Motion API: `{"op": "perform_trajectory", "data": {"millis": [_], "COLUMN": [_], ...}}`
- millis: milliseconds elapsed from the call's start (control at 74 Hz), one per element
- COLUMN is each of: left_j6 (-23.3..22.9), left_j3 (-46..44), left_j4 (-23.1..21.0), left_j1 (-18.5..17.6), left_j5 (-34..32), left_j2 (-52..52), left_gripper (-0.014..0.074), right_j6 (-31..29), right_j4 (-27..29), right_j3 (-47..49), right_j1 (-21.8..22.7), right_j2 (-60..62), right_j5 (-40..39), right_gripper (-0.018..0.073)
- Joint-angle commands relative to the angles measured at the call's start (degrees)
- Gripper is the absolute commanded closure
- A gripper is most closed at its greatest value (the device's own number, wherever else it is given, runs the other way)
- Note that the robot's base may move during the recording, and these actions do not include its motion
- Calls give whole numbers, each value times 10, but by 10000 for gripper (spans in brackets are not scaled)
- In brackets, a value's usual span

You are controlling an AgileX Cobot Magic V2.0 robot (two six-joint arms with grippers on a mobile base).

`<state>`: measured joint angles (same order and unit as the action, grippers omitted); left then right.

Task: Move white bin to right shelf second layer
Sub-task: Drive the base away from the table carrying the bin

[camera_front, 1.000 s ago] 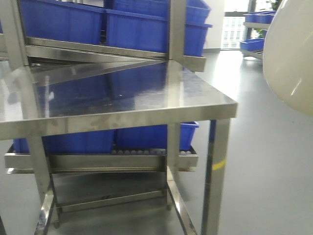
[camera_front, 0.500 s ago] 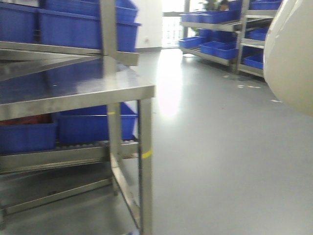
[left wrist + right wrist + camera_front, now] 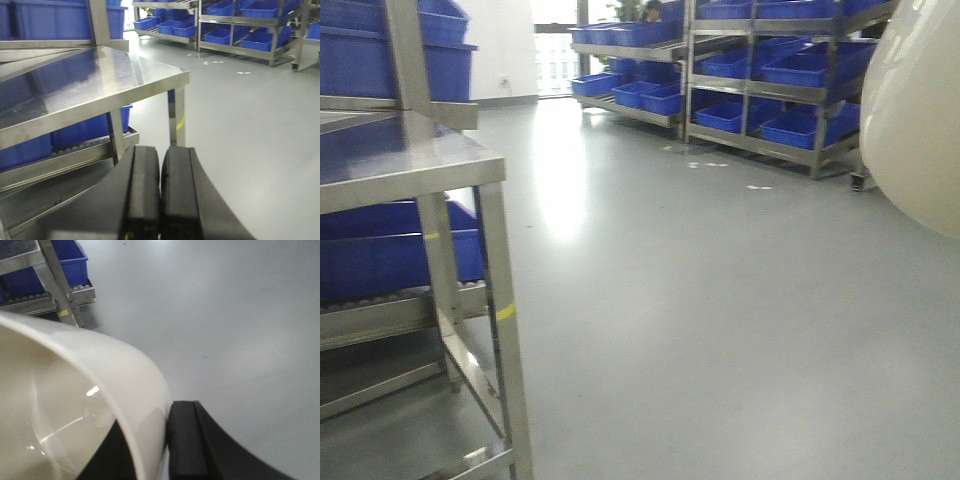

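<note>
While right gripper (image 3: pixel 152 440) apparently clamps white bin (image 3: pixel 75 390) rim, left gripper (image 3: pixel 160 167) closed.

Left gripper (image 3: pixel 161 156) closed; right gripper (image 3: pixel 152 447) clamps white bin (image 3: pixel 65 400)

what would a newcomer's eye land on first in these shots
The cream-white glossy plastic bin fills the front view's right edge, its rim pinched by the right tool. At left stands a shiny stainless steel table, with blue rectangular plastic crates on racks across the room. The left tool hangs shut and empty beside that table.
</note>
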<state>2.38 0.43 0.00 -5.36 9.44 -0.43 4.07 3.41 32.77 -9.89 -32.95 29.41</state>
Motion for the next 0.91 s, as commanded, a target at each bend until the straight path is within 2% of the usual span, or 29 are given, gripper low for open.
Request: {"op": "perform_trajectory", "data": {"millis": [0, 892], "left_j6": [-2, -2], "left_j3": [21, 21], "left_j4": [0, 0], "left_j1": [-3, -3], "left_j5": [-50, -50], "left_j2": [-8, -8], "left_gripper": [512, 512], "right_j6": [1, 1], "right_j4": [5, 5], "right_j3": [18, 18], "right_j1": [4, 4], "right_j2": [1, 1], "right_j5": [-60, -60], "right_gripper": [503, 503]}}
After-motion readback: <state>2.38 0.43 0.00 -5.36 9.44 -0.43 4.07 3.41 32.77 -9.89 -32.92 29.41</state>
